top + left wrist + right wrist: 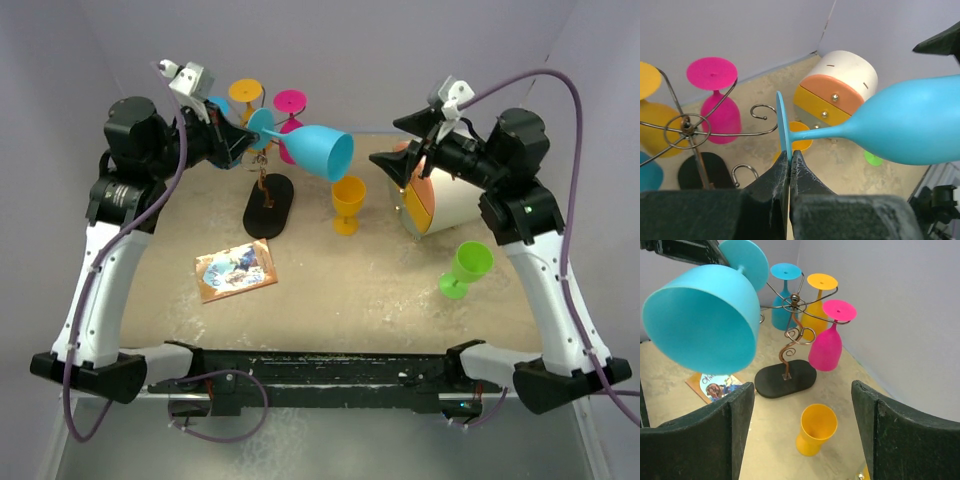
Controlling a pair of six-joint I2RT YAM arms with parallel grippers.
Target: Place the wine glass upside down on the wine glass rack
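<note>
My left gripper is shut on the rim of the flat foot of a light-blue wine glass. It holds the glass on its side in the air, with the bowl pointing right toward my right gripper. The glass fills the upper left of the right wrist view. The wine glass rack stands just left of and below the glass. A yellow, a pink and a teal glass hang upside down on it. My right gripper is open and empty.
A yellow cup stands upright right of the rack base. A white box with orange and yellow drawers lies under my right arm. A green glass and a picture card lie nearer the front.
</note>
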